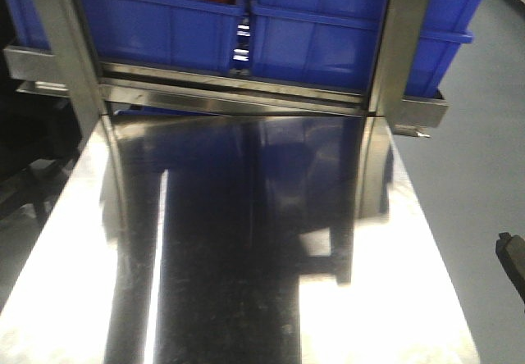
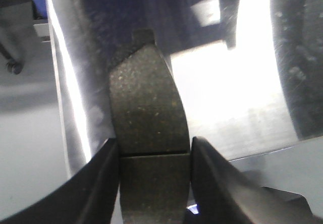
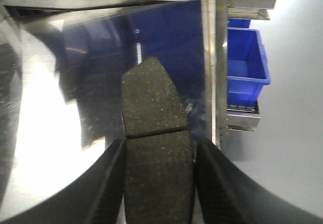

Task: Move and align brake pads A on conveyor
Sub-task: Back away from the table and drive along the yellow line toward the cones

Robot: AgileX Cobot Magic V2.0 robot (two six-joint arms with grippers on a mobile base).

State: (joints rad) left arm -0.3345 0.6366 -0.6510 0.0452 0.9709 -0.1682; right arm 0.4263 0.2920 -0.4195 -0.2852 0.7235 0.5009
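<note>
L jaws grip brake pad (image 2: 149, 128), R jaws grip 2nd pad (image 3: 156, 143); both over steel table (image 1: 246, 257).

No writing, label, brand mark, number or sign could be read in any of the three views.

Black, tapered end effector fingers (image 3: 108, 183)
</note>
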